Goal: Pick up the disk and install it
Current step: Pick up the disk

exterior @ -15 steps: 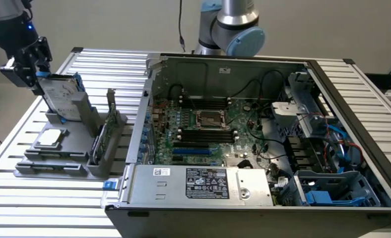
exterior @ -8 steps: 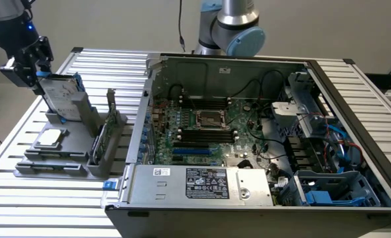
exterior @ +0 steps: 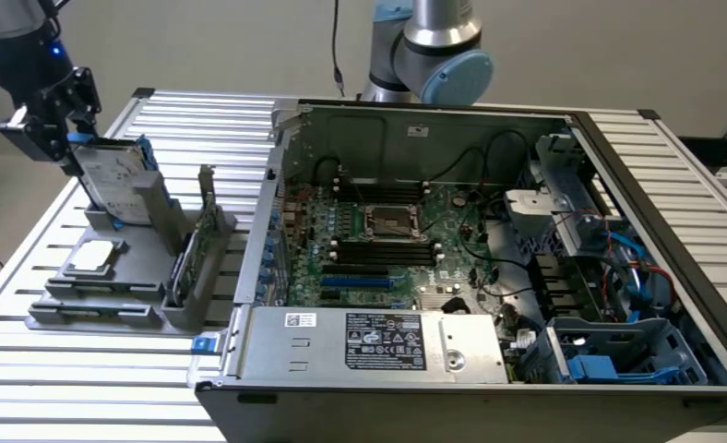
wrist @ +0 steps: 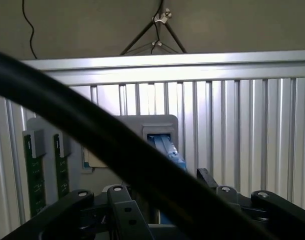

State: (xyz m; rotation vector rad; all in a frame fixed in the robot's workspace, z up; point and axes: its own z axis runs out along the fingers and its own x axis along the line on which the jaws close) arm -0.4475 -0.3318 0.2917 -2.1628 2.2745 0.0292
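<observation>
Open computer case (exterior: 413,129) with its labelled power supply (exterior: 376,340) nearest, grey holder (exterior: 105,300) on the slatted table (exterior: 80,397) at the exterior view's left, disk (exterior: 115,175) standing upright in it, gripper (exterior: 75,141) at the disk's top end, jaws spread wide, gripping nothing, arm base (exterior: 432,55) behind the case.

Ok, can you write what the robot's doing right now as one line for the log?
end effector: open, at top of silver metal hard drive with blue plastic rails | drive: upright in grey plastic holder | install: not done
</observation>
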